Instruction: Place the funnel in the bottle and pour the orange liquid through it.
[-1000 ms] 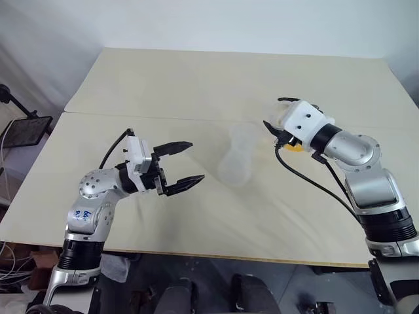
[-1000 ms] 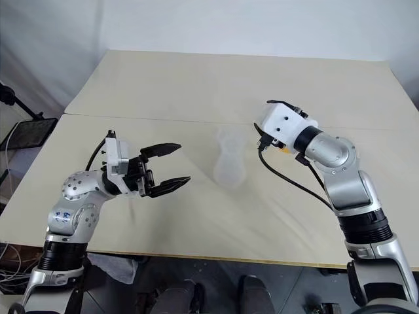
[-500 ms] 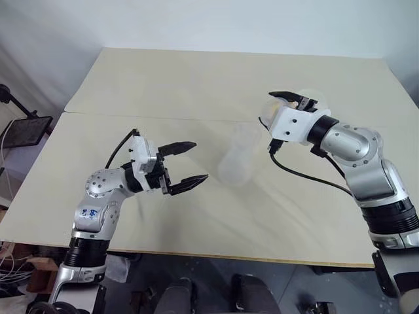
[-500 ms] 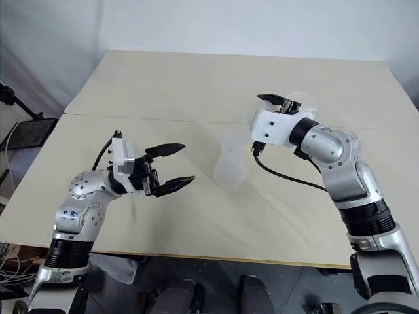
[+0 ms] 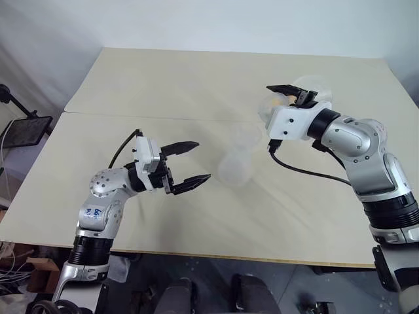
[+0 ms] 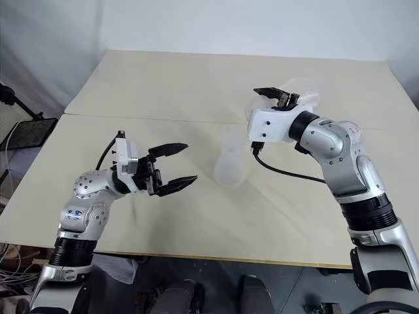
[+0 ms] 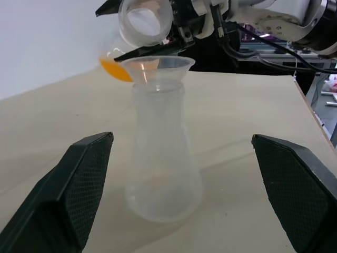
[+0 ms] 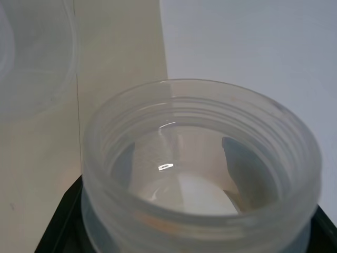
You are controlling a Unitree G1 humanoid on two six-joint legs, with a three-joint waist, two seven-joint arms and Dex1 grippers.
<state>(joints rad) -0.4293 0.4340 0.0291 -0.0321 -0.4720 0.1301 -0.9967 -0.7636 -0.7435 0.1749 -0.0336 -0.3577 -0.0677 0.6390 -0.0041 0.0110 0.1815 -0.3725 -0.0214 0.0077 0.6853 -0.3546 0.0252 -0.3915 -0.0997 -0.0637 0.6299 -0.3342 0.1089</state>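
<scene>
The bottle, a small clear conical flask, stands upright mid-table with the clear funnel seated in its neck. My right gripper is shut on the neck of a larger clear flask and holds it tipped on its side, just above and to the right of the funnel. This flask's mouth faces the bottle. The orange liquid pools in the flask's lowered side. My left gripper is open with nothing in it, level with the bottle and a short way to its left.
The pale table has a seam running across it behind the bottle. A black stand is off the table's left edge. A black cable loops under my right wrist.
My right gripper has risen and rolled, tipping the larger flask further onto its side. The left gripper has stayed in place, open.
</scene>
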